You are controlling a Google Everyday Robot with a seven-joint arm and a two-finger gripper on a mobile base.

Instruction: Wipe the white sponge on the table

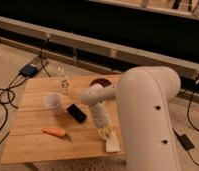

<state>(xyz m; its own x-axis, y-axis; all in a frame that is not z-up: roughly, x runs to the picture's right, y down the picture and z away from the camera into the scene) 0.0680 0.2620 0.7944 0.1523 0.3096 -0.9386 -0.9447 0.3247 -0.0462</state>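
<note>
The white sponge [112, 145] is a small flat off-white pad lying on the table [33, 142] near its front right edge. My gripper [106, 133] comes down from the white arm and sits right over the sponge's far end, touching it or nearly so. The arm's big white elbow [145, 120] covers the table's right side.
On the table stand a translucent white cup [53, 102], a black phone [76, 113], an orange carrot [55, 132], a small clear bottle [63, 80] and a dark red round thing [99, 82]. Cables and a blue box [29, 70] lie on the floor at left.
</note>
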